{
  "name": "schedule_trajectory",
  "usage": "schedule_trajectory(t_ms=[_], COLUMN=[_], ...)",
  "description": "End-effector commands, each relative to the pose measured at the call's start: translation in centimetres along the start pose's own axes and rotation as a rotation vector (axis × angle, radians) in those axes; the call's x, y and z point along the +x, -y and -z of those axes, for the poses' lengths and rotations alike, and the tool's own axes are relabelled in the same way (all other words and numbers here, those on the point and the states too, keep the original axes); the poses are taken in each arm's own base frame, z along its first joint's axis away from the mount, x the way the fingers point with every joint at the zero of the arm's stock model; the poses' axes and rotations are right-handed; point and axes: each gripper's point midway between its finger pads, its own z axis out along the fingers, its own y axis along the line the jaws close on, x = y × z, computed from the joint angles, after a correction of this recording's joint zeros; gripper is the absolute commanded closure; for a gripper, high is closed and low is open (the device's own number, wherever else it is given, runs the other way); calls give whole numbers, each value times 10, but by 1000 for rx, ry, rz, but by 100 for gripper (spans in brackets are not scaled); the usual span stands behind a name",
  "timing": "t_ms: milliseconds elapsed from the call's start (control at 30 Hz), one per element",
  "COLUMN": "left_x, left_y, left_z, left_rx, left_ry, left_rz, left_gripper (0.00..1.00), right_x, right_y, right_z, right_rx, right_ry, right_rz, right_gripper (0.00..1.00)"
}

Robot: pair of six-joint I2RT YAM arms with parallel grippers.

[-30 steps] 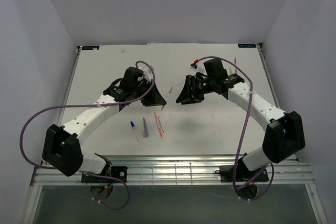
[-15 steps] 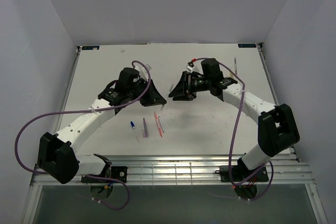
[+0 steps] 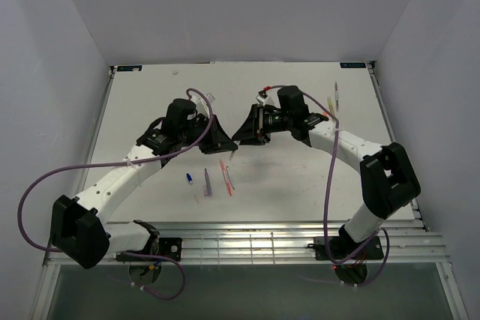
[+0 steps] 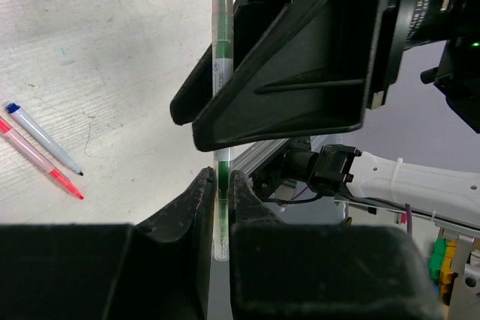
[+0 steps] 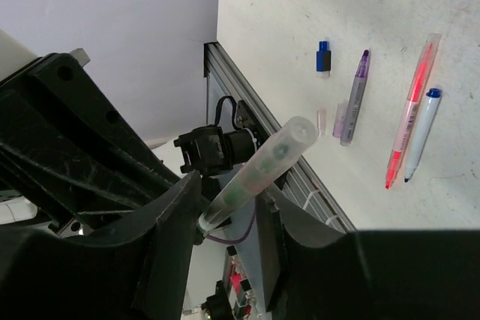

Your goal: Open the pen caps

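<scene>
My left gripper (image 4: 220,181) is shut on a thin green pen (image 4: 221,50) and holds it above the table, also seen from above (image 3: 227,142). The pen's translucent capped end (image 5: 296,136) lies between the fingers of my right gripper (image 5: 229,196), which stand apart on either side of it without pressing on it. From above, my right gripper (image 3: 240,134) meets the left one nose to nose and the pen is mostly hidden. A loose blue cap (image 5: 323,58), a purple pen (image 5: 354,99) and a pale purple cap (image 5: 339,119) lie on the table.
A red pen (image 5: 411,118) (image 3: 223,171) and a white pen with a blue end (image 5: 420,134) lie beside the purple one, below the grippers. More pens (image 3: 334,100) lie at the far right of the white table (image 3: 150,103). A metal rail (image 3: 247,241) runs along the near edge.
My right gripper has moved left to the left gripper and now straddles the green pen's end. The left arm has shifted slightly, still holding the pen.
</scene>
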Motion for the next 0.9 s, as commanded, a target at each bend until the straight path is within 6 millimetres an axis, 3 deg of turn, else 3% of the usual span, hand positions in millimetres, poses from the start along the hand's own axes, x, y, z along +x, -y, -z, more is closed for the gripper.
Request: schedule_trajectory(t_ms=[0, 67, 133, 167, 200, 333, 667, 867], left_x=[-2, -1, -1, 0, 3, 11, 32, 32], left_y=[16, 17, 15, 13, 10, -2, -8, -6], left_z=[12, 13, 14, 14, 15, 16, 17, 12], left_rx=[66, 72, 64, 58, 50, 18, 52, 70], left_ry=[31, 36, 44, 46, 49, 43, -12, -25], left_rz=[-26, -27, -25, -19, -15, -3, -1, -2], left_gripper=[100, 100, 92, 85, 72, 54, 50, 50], right_x=[4, 6, 7, 7, 7, 9, 8, 9], right_y=[-6, -6, -4, -2, -4, -5, -12, -14], right_z=[-7, -9, -9, -9, -8, -5, -4, -6], right_rx=[-31, -34, -22, -16, -16, -12, -37, -47], right_ry=[-16, -25, -19, -16, -7, -6, -1, -5], right_rz=[10, 11, 6, 1, 8, 0, -11, -15], right_gripper=[59, 74, 92, 92, 92, 92, 92, 92])
